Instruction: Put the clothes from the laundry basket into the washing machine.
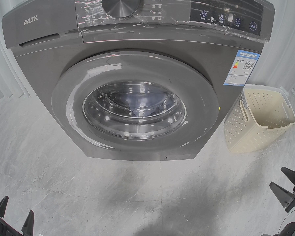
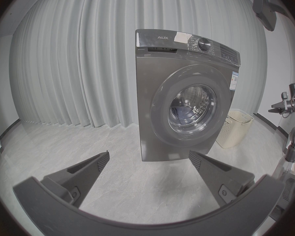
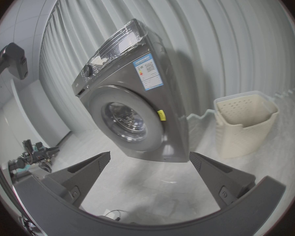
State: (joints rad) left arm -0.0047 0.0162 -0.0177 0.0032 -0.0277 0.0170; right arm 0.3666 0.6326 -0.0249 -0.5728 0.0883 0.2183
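Left end effector [image 1: 18, 207]: released, spread wide, empty, low at near left.
Right end effector [image 1: 278, 177]: also released, empty, near right, closer to laundry basket [image 1: 252, 128].
Basket: on floor [image 1: 88, 181], just right of washing machine [image 1: 137, 59], upright, mouth up, interior looks bare; long axis hard to judge.
Door [image 1: 134, 145]: shut, faces near.
Bluish shape [image 1: 137, 102] behind door glass, possibly clothes; cannot tell.
Judgement: if loading remains, open door first, then right arm enters basket from above.
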